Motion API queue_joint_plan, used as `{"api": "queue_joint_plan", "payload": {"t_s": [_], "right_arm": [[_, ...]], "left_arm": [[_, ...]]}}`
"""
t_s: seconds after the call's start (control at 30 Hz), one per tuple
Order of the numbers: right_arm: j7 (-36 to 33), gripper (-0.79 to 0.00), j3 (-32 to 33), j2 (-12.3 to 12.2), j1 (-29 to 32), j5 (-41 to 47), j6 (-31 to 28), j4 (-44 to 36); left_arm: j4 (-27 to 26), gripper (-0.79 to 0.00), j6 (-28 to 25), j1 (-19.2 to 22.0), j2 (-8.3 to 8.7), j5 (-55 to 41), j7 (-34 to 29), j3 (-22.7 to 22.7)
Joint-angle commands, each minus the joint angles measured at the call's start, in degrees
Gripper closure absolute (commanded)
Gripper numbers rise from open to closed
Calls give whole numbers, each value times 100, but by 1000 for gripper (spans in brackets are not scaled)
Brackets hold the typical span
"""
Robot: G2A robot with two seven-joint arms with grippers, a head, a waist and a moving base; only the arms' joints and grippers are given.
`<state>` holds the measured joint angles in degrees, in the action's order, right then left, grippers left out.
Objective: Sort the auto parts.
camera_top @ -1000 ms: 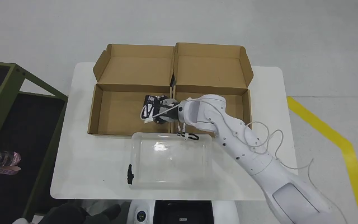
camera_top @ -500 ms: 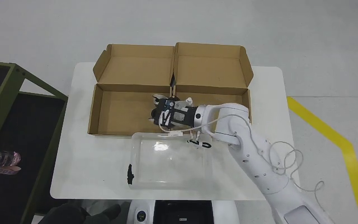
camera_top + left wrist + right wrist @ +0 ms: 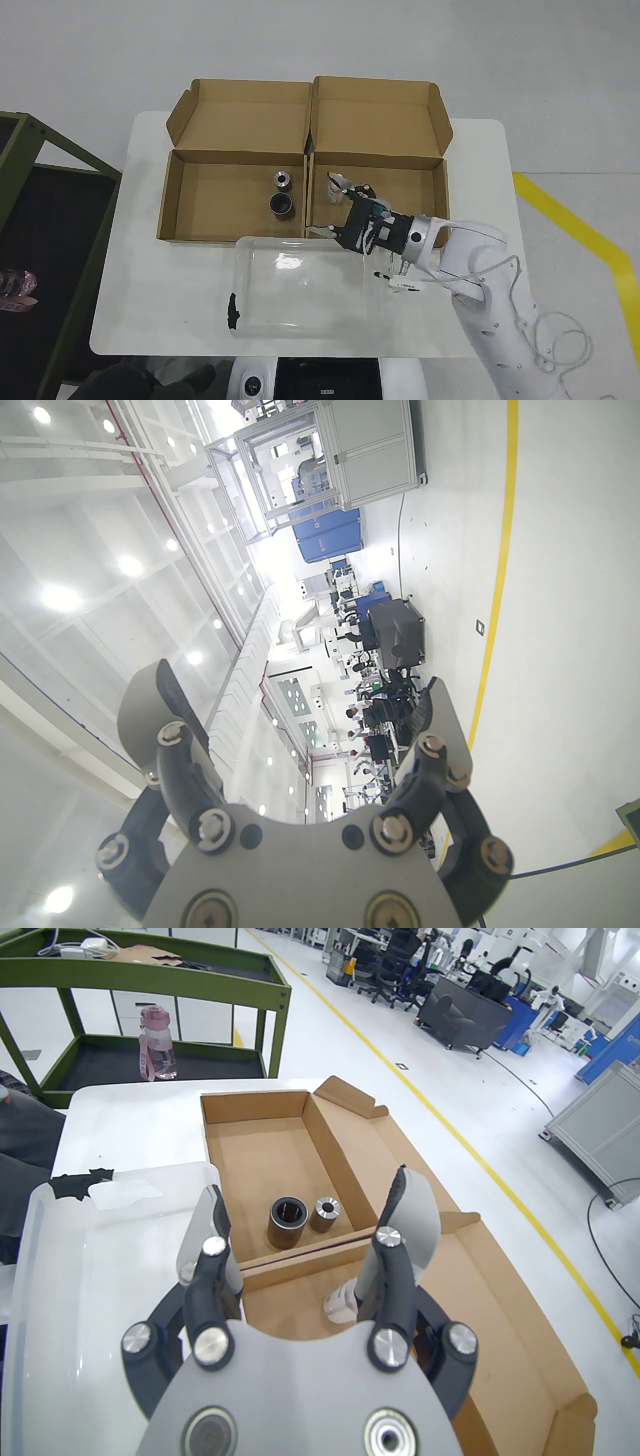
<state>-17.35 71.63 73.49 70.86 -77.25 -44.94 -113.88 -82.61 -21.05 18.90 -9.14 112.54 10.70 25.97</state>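
- While the left tool (image 3: 297, 677) points out across the room, spread wide and holding nothing, it takes no part in this step.
- Left box (image 3: 210, 200) holds the dark sleeve (image 3: 282, 206) and the smaller metal bush (image 3: 281, 179), both upright and just beside each other.
- Clear bin (image 3: 240, 290) sits on the worktop (image 3: 140, 290) in front of both boxes.
- Right box (image 3: 420, 195) holds the white part (image 3: 337, 1304).
- Right tool (image 3: 310, 1188) hovers over that box's front corner, open and bare, seemingly done with its picks. Next it draws back from the boxes.
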Motion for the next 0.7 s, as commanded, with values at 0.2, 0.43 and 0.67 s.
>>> {"api": "queue_joint_plan", "payload": {"t_s": [0.2,0.43,0.67], "right_arm": [[853,-557,924,-146,916,-161,164,-198],[1580,-588,1578,-224,1582,-227,533,-83],[2080,-674,1997,-269,2019,-292,935,67]], "left_arm": [[0,-785,0,0,0,0,0,0],[0,-785,0,0,0,0,0,0],[0,-785,0,0,0,0,0,0]]}}
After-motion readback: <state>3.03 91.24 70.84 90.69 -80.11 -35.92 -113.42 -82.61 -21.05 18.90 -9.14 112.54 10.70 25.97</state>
